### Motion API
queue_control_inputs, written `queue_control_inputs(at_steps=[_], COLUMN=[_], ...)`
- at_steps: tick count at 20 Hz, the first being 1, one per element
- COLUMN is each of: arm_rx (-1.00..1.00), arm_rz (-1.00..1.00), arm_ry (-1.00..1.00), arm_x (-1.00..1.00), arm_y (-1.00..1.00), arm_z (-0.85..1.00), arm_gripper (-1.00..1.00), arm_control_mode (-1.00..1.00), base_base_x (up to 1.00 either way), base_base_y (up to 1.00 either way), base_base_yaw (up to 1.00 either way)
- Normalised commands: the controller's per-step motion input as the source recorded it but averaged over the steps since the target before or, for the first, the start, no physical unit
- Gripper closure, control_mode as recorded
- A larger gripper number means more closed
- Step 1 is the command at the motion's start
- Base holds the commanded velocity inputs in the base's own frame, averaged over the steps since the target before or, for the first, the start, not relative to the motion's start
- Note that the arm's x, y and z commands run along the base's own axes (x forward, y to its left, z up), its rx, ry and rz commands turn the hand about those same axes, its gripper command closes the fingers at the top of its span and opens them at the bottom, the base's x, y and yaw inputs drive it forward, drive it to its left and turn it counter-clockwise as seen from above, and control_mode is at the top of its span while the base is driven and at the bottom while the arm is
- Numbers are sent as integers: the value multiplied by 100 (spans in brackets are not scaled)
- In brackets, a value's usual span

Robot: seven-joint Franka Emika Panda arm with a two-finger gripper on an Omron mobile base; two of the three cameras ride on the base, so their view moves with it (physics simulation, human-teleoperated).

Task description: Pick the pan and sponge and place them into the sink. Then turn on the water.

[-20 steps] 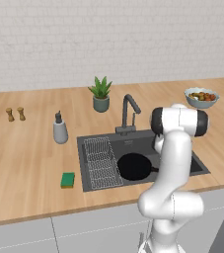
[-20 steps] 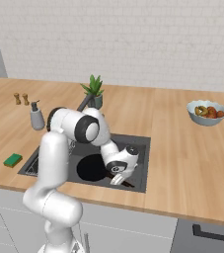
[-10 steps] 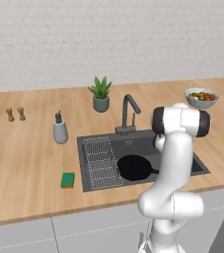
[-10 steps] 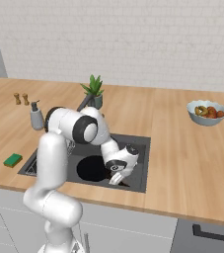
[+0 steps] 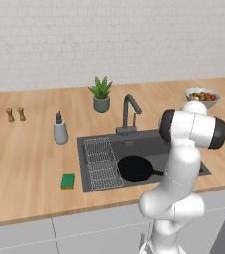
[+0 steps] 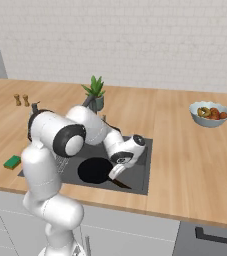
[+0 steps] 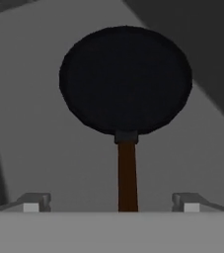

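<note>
**Pan down in the sink, sponge next**

Closest in, the gripper (image 7: 111, 206) hangs low over the sink floor with its two tips spread wide, and nothing sits between them. The pan's handle runs up the middle of the hand view, clear of both tips, so the pan (image 7: 126, 79) lies free on the grey basin floor.

From the left base view, the pan (image 5: 134, 168) sits flat in the sink (image 5: 183, 149), just beside the wire rack (image 5: 101, 161), handle pointing towards the arm. The right base view has the gripper (image 6: 116, 171) down inside the basin over that handle.

Out on the counter to the left of the sink lies the sponge (image 5: 68, 180), well apart from the gripper and not yet picked up. My read: it is light and soft, so it will squash under the jaws. A gentle pinch across its short sides from above looks the safest hold. The pan, by contrast, looks stiff and front-heavy, and its thin handle is the only sensible place to grab it.

Farther back, the faucet (image 5: 129, 111) stands at the basin's rear edge, and no stream falls from it. The soap bottle (image 5: 60, 130) stands to its left. Beyond are the plant (image 5: 101, 94), two small shakers (image 5: 15, 114) and, far right, a fruit bowl (image 5: 202, 95).
</note>
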Motion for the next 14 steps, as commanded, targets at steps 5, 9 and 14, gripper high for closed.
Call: queue_control_inputs(at_steps=[5,9,14], arm_rx=[10,6,-1], arm_rz=[0,0,0], arm_ry=[2,-4,-6], arm_x=[-6,-36,-53], arm_y=[-7,-1,15], arm_z=[100,94,83], arm_gripper=[-100,-100,-100], arm_control_mode=[-100,-100,-100], base_base_x=[0,0,0], base_base_y=[0,0,0], base_base_yaw=[0,0,0])
